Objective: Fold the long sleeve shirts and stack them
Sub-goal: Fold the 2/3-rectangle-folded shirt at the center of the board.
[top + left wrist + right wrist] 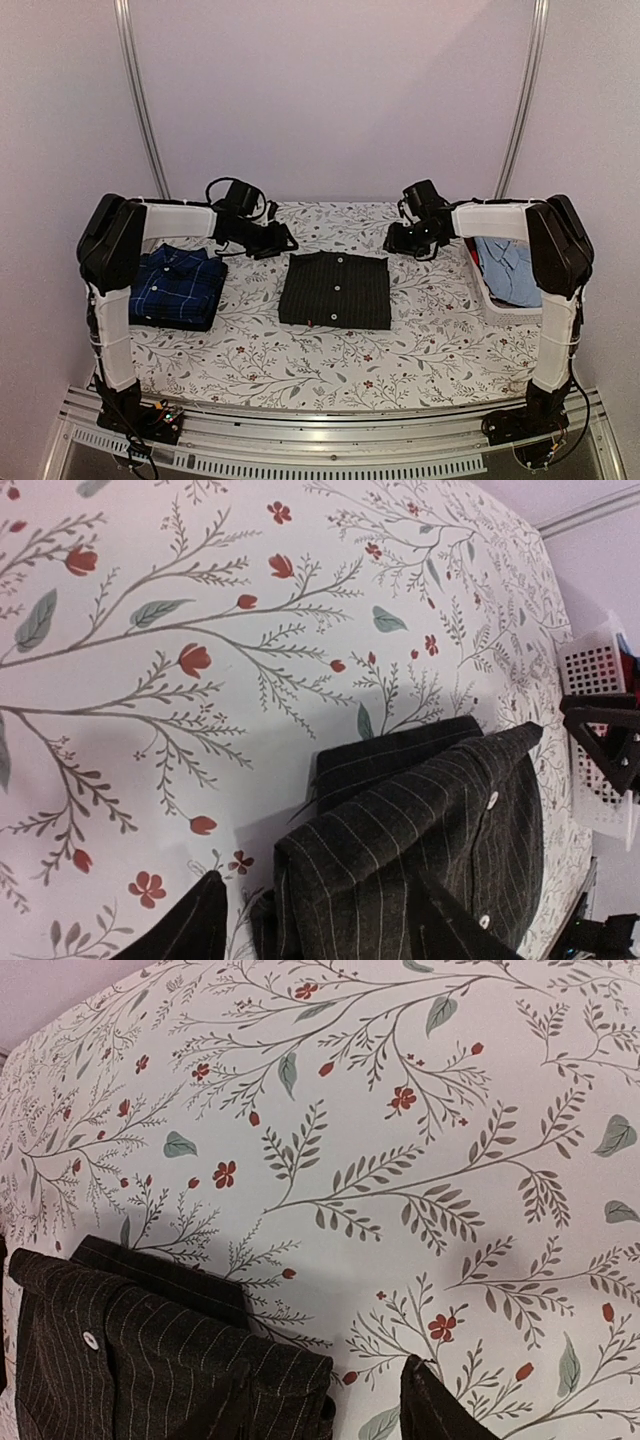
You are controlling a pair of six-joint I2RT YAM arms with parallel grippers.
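No legible text, label, brand, number or sign appears in any of the three views.

The table (pixel 420 340) is covered in a pale print of grey twigs, green leaves and small red flowers; a black pinstriped shirt (pixel 335 290) lies at its middle, folded into a flat rectangle, button placket up; a navy checked shirt (pixel 180 287), also folded, lies by the left edge, well apart from the black one; a white lattice basket (pixel 495 305) stands at the right edge.
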